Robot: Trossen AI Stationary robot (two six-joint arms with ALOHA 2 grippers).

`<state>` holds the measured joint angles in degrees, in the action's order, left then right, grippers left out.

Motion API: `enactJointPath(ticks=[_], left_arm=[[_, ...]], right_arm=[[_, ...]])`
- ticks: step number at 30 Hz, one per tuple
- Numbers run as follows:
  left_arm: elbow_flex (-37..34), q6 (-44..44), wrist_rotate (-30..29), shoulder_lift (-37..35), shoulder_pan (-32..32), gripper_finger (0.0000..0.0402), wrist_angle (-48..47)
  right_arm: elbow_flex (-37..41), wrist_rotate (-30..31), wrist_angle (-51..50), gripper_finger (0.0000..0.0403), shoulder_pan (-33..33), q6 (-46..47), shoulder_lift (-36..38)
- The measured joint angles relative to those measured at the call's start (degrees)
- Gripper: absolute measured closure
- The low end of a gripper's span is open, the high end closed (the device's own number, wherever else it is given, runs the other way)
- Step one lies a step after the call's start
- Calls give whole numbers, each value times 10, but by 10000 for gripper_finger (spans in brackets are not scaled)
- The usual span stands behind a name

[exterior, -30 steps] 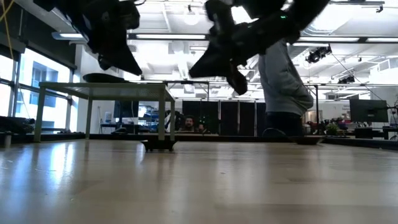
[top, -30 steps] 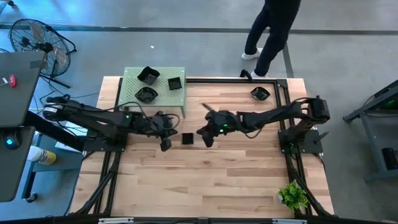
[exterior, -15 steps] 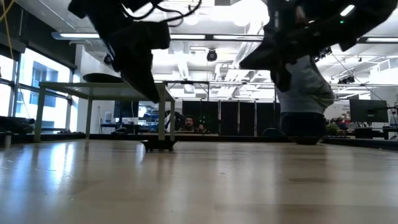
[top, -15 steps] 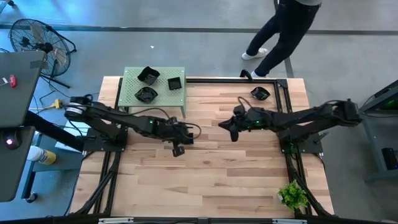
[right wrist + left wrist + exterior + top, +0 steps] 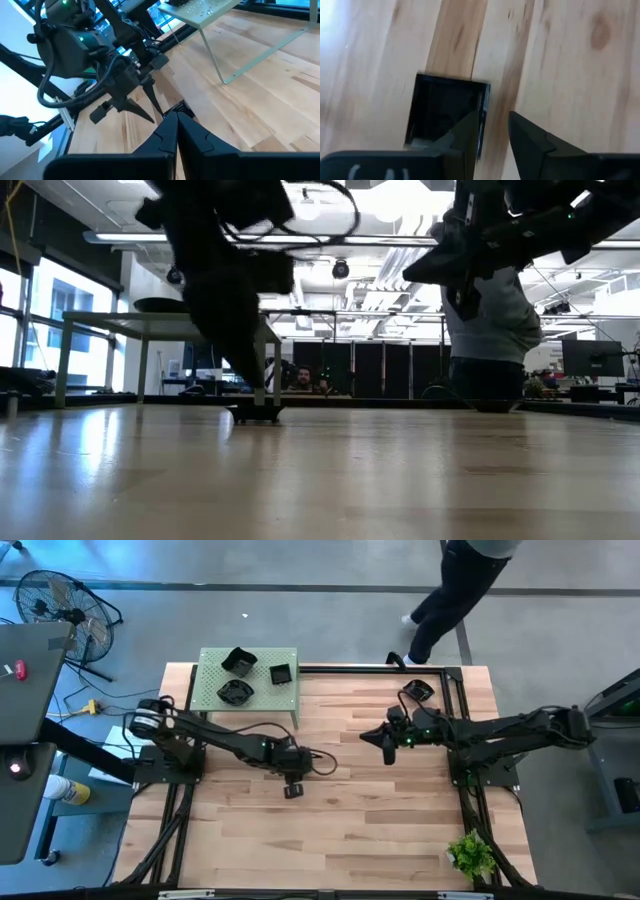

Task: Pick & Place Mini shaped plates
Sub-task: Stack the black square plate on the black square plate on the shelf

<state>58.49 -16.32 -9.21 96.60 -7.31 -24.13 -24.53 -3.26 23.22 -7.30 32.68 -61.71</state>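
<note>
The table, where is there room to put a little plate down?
The near half of the table is bare, from the left gripper to the plant corner. The green shelf is crowded with three plates.

Wooden table (image 5: 350, 820): square plate (image 5: 447, 112), green shelf (image 5: 215, 675), plant (image 5: 470, 855)

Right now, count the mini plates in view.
5 mini plates: three on the green shelf, one near the table's far right corner, one under the left gripper. Others may be hidden.

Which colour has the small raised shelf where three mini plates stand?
Pale green; the shelf shows best in the high view.
</note>
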Motion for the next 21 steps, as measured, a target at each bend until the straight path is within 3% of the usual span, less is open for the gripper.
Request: enactJointPath(ticks=[16,21], left_arm=[[-1,30,-34,39,1,299,11],[0,30,-49,38,1,335,11]], right_arm=[[0,-13,-1,400,-17,-32,5],[0,-14,-2,399,-25,-32,5]])
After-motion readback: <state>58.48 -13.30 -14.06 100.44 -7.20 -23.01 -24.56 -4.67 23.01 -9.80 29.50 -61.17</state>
